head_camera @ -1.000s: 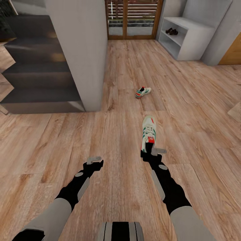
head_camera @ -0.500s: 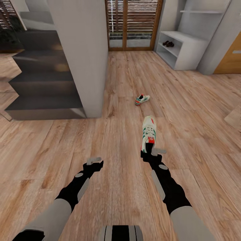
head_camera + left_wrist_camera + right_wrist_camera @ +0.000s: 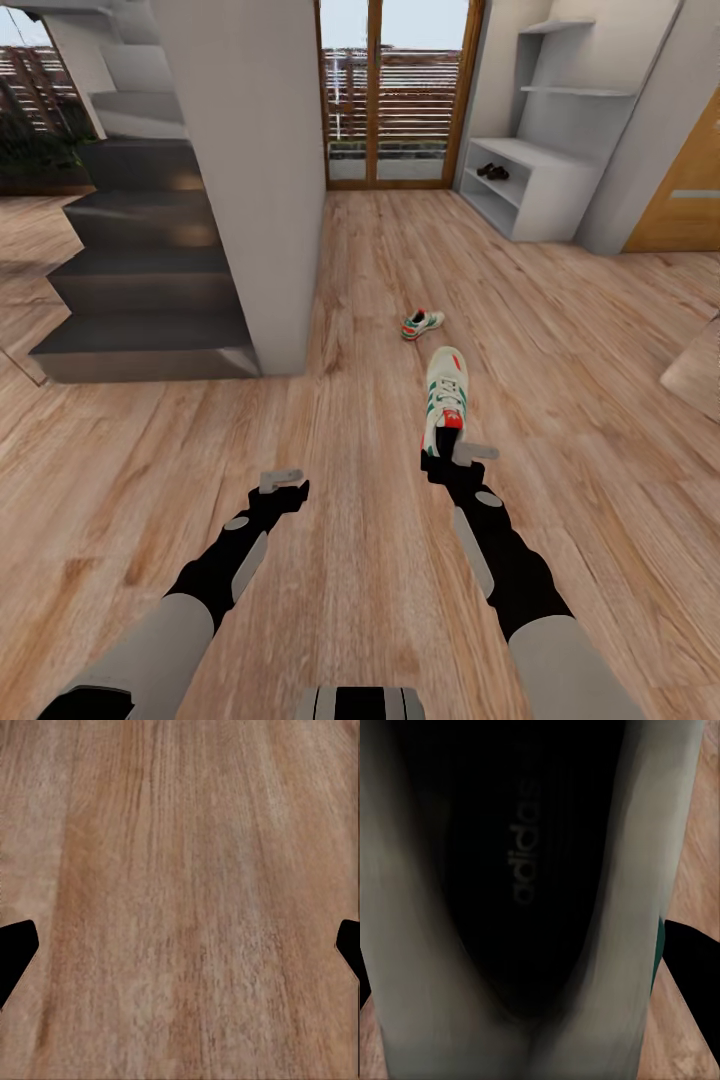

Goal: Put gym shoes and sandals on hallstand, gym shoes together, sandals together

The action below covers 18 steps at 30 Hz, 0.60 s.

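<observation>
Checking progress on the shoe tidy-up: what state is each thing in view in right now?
Right gripper: shut on held gym shoe, heel end.
Left gripper: open, holding nothing.
Second gym shoe: lying on the floor.
Sandals: together on a hallstand shelf.

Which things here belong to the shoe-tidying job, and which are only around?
Job:
- gym shoe held by right gripper
- second gym shoe on corridor floor
- sandals already on hallstand
- left gripper, open

Around:
- staircase
- glass door
</observation>
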{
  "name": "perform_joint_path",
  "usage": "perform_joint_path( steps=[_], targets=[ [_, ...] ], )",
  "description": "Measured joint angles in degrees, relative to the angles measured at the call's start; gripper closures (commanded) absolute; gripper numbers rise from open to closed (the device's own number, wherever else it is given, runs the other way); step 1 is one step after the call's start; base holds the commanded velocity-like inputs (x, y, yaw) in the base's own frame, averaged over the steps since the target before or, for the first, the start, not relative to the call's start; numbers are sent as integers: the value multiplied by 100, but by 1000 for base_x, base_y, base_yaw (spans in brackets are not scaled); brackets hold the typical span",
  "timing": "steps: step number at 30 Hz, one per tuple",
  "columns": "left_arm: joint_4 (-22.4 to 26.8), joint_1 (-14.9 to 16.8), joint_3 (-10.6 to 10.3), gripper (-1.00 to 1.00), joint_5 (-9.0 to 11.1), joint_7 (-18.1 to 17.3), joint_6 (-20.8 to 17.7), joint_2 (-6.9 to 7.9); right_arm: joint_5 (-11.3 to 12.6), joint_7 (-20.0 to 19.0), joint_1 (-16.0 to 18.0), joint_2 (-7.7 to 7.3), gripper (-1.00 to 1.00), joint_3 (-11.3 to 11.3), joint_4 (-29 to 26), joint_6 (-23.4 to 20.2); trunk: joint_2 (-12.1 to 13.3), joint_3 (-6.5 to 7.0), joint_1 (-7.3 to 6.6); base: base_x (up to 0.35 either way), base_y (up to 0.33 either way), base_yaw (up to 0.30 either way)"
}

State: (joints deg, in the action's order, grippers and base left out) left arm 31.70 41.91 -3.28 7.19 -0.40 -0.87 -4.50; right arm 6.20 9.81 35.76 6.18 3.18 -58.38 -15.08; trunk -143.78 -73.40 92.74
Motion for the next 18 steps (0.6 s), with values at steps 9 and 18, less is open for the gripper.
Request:
perform_joint_path(
  steps=[9, 18],
  targets=[
    [0, 0, 0, -100, -3, 0, 0, 2, 1, 0, 0, 0, 100, 0, 0, 0, 12, 283, -23, 0, 0, 0],
    [3, 0, 8, -100, -6, 0, 0, 7, 3, 0, -1, 0, 100, 0, 1, 0, 21, 501, -38, 0, 0, 0]
  ],
)
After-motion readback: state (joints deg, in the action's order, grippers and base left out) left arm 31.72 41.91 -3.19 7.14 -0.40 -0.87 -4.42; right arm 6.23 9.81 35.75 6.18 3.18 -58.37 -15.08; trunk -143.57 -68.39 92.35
